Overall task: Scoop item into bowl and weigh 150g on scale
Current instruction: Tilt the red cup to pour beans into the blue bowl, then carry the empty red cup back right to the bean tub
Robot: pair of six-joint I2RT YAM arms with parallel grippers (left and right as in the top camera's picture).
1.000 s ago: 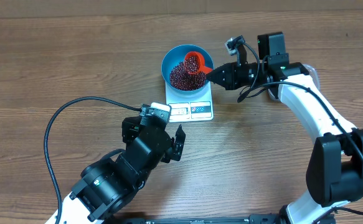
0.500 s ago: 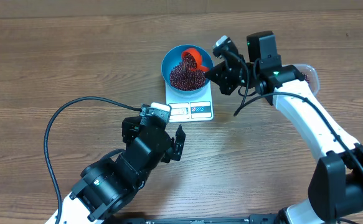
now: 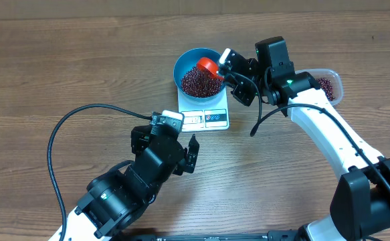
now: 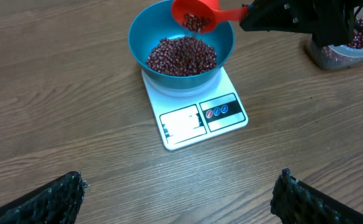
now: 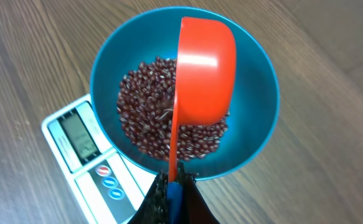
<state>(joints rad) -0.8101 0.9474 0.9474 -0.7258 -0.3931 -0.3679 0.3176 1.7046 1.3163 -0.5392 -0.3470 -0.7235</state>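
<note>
A brown wood-grain table fills every view, and only a plain strip shows beyond it. A looping black cable trails across its near left.

The white scale sits mid-table, but only its near half shows, because the bowl covers the rest. Its grey display window is too faint to read in any view. On the far right, a clear tub is partly hidden behind the right arm, with some beans visible inside it. In the left wrist view the frame edge cuts it off.

The beans are small, oval and dark maroon, heaped loosely in the bright blue bowl and covering its bottom. The orange-red scoop hangs tipped on its side over the bowl's far right. A few beans are inside it. It does not touch the heap.

The right gripper is clamped tight on the scoop's thin handle. The left gripper waits near the scale with its fingers spread wide, holding nothing.
</note>
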